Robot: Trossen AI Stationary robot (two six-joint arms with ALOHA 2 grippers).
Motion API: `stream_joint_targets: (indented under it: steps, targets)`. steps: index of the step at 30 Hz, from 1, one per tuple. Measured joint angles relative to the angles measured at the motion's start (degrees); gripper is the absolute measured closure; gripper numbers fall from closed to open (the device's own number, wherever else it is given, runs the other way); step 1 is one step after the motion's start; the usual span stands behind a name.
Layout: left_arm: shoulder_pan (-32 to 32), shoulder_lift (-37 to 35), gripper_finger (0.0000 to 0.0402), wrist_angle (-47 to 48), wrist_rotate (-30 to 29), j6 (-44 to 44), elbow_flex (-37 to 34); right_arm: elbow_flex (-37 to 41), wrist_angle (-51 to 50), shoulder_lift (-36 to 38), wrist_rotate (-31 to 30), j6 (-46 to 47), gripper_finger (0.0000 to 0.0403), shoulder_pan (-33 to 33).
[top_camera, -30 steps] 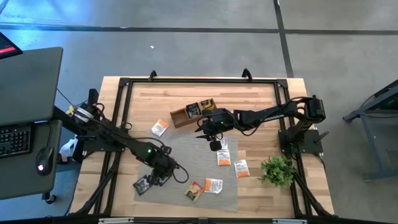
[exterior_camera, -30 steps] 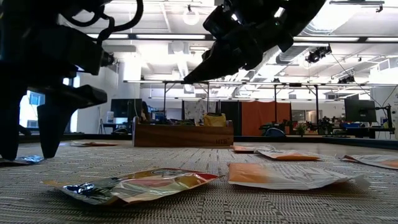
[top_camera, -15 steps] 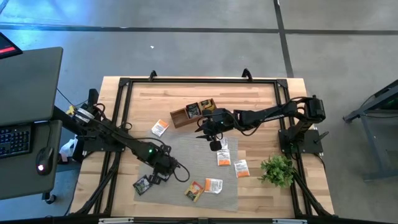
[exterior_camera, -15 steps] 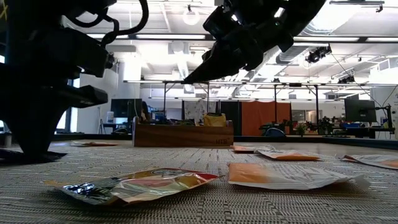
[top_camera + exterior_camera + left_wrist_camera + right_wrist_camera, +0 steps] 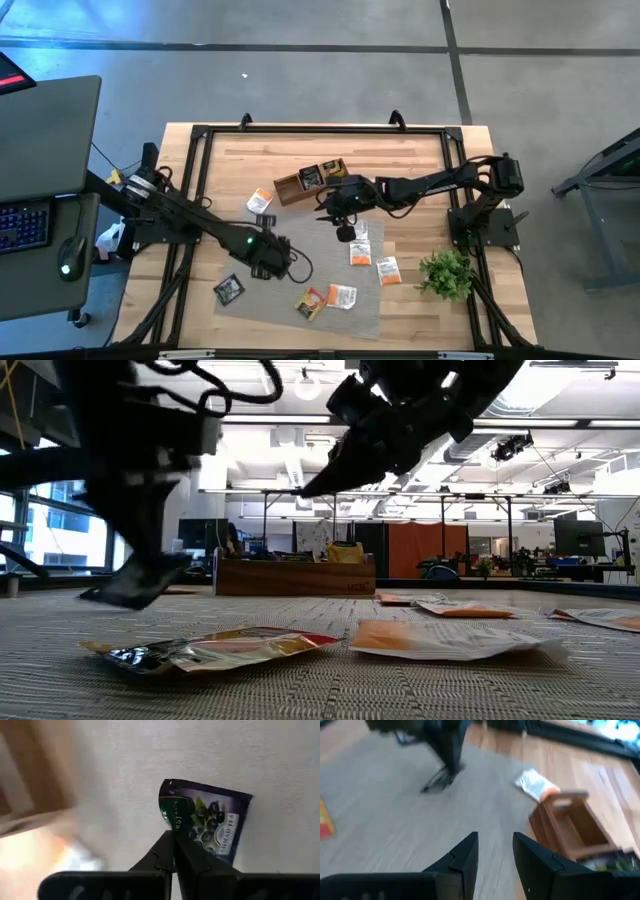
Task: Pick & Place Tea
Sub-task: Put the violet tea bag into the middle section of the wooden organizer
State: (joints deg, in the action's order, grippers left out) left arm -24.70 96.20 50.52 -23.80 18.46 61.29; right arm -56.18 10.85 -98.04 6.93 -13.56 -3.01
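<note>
My left gripper (image 5: 268, 262) hovers over the left part of the grey mat (image 5: 320, 235), shut on a black tea sachet (image 5: 207, 822). In the low view it shows as a dark shape (image 5: 135, 585). A second black sachet (image 5: 228, 290) lies flat at the mat's left edge. An orange-yellow sachet (image 5: 313, 305) and white-and-orange ones (image 5: 343, 297) (image 5: 358, 252) (image 5: 387, 270) lie flat on the mat. My right gripper (image 5: 495, 850) stands open above the mat near the wooden box (image 5: 310, 180), which holds more sachets. My left gripper pinches the black sachet by one edge (image 5: 175, 822), near a corner, between its two shut fingers. The fingers come steeply from above. The sachet sticks out past the fingertips, tilted, and looks clear of the mat.
One white-and-orange sachet (image 5: 258, 203) lies on the bare wood left of the box. A small green plant (image 5: 447, 272) stands at the right near corner. A dark frame (image 5: 200, 135) runs along the table's edges. The mat's middle is bare.
My left gripper has shut on one of the two black sachets at the mat's left edge. It has risen with it, gone toward the table's far and right side and tipped. The other black sachet has stayed where it was.
</note>
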Motion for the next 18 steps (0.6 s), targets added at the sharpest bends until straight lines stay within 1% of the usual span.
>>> stream_joint_targets:
  steps: [2, 4, 8, 10, 12, 13, 15, 18]
  targets:
    - [2.2, 0.1, 0.0395, 2.8, -3.7, 0.3, 1.9, 0.0, -3.8, 1.0, -1.5, -0.6, 0.0284, 0.0]
    - [4.7, 0.0, 0.0395, 2.2, -8.6, 0.3, 3.9, 0.0, -8.6, 2.8, -3.3, -1.8, 0.0284, -0.1]
    - [10.1, 0.0, 0.0394, 2.2, -18.4, -0.4, 7.0, 0.0, -20.1, 8.3, -5.5, -1.4, 0.0284, -1.0]
    - [13.0, -0.1, 0.0394, 0.8, -23.6, -1.8, 8.2, 0.0, -25.8, 11.3, -5.6, 0.5, 0.0284, -2.0]
    - [16.6, -0.1, 0.0394, -2.2, -27.9, -3.3, 8.5, 0.5, -28.8, 13.7, -5.6, 3.6, 0.0284, -3.2]
    - [18.3, -0.1, 0.0394, -4.7, -29.2, -3.8, 8.6, 1.3, -29.2, 14.9, -5.6, 5.0, 0.0284, -3.7]
    - [21.6, -0.1, 0.0394, -10.0, -29.7, -5.7, 8.7, 3.4, -29.1, 16.9, -5.7, 6.1, 0.0284, -4.8]
    - [25.7, -0.1, 0.0394, -16.6, -26.9, -9.0, 8.7, 7.3, -27.2, 19.5, -5.7, 5.4, 0.0284, -6.5]
